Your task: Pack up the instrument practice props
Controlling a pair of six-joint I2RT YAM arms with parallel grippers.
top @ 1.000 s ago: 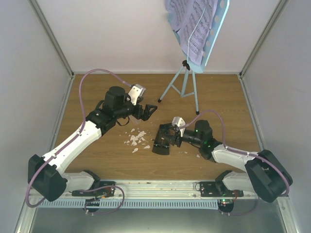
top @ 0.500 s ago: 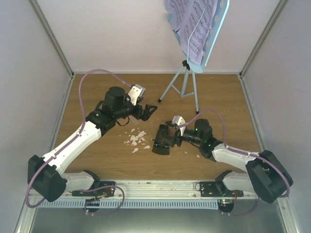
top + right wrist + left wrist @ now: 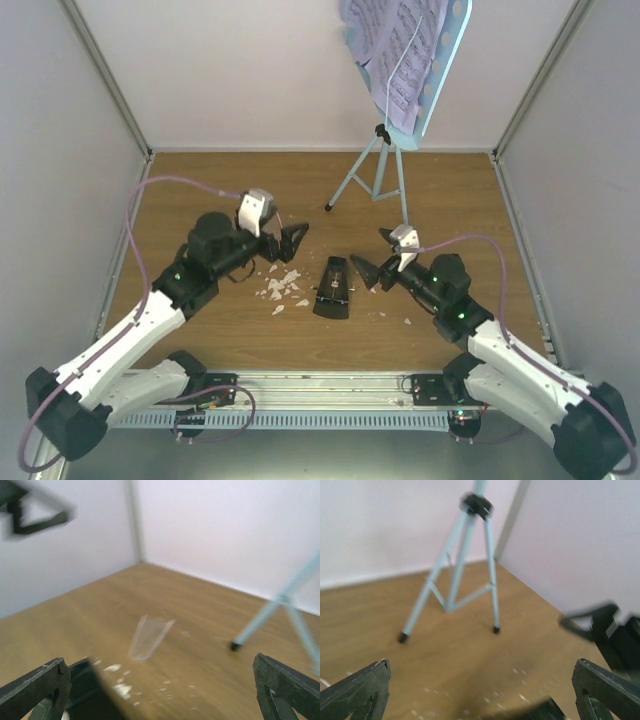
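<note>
The black pyramid metronome (image 3: pixel 333 288) lies on the wooden table between both arms, held by neither. My right gripper (image 3: pixel 370 270) stands open just right of it, jaws empty; its wrist view shows the metronome (image 3: pixel 92 692) as a dark blur at the lower left and a clear cover (image 3: pixel 149 637) lying apart on the wood. My left gripper (image 3: pixel 290 240) is open and empty to the metronome's upper left. The light blue music stand (image 3: pixel 378 180) stands at the back, lilac sheet-music pages (image 3: pixel 390 50) resting on its desk (image 3: pixel 447 70). The stand's legs (image 3: pixel 455 575) fill the left wrist view.
White crumbs (image 3: pixel 281 285) are scattered left of the metronome. White walls with metal corner posts close the table on three sides. My right gripper's fingers (image 3: pixel 600 625) show at the right edge of the left wrist view.
My right gripper has opened, let go of the metronome and drawn back to the right. The left arm has pulled back toward the near left. The metronome stays on the table.
</note>
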